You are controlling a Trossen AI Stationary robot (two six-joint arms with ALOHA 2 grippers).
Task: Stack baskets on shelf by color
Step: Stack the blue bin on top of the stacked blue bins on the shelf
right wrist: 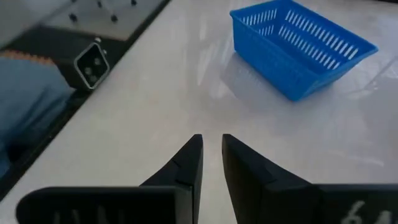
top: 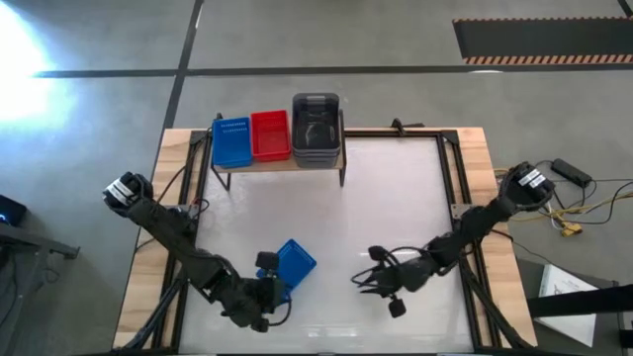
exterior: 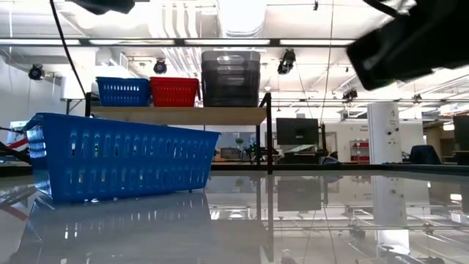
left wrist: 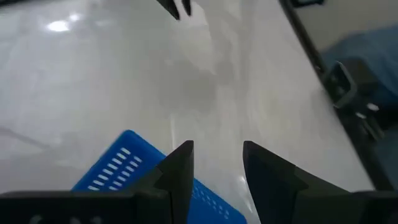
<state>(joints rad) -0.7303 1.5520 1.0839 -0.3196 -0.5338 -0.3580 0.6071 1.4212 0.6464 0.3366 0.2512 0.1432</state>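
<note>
White tabletop (top: 326,198) with wooden edges fills the high view, grey floor around it. At its far edge stands the shelf (top: 277,164), and everything else is placed from it. On the shelf's plank sit three lots side by side: a blue basket (top: 231,141) at the left end, a red basket (top: 269,135) touching it in the middle, and a grey stack (top: 316,127) at the right end, taller than the other two. How many baskets make up the blue and red lots cannot be told.

A loose blue basket (top: 294,262) lies on the table well in front of the shelf, below its middle, turned at an angle and flat on its base in the low view (exterior: 117,155).

The left gripper (top: 269,288) is at that basket's near-left corner; in the left wrist view its fingers (left wrist: 179,169) stand narrowly apart with the basket's rim (left wrist: 118,168) just below and beside them, and whether they pinch it cannot be told. The right gripper (top: 368,282) sits low over bare table, well in front of the shelf's right end and apart from the loose basket (right wrist: 298,46), its fingers (right wrist: 189,158) nearly closed on nothing.
</note>
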